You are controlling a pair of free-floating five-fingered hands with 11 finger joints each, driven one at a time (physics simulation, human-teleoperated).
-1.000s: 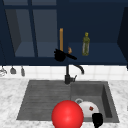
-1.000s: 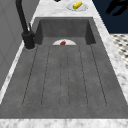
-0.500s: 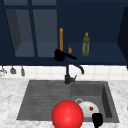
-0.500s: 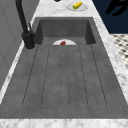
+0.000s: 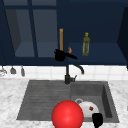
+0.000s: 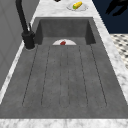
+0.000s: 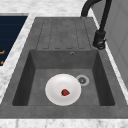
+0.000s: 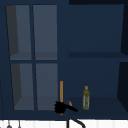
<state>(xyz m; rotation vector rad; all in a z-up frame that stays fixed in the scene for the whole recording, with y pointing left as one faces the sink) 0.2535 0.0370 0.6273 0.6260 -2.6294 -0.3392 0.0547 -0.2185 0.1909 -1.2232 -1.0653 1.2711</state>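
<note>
Left hand [image 5: 60, 55] at foot of slim orange cabinet-door handle [image 5: 61, 38]; grip we cannot tell. We judge it rigid, smooth: wrap mid-bar.

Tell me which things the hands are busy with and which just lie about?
In hand: left hand at the cabinet's wooden handle; right hand idle, away from the white plate.
Lying about: bottle, red ball, faucet, corn.

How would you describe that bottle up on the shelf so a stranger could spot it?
Look above the sink to the dark blue cabinet. On its lowest open shelf, right of the left hand and the upright orange handle, stands the bottle: slim, olive green, the one see-through thing there.
</note>
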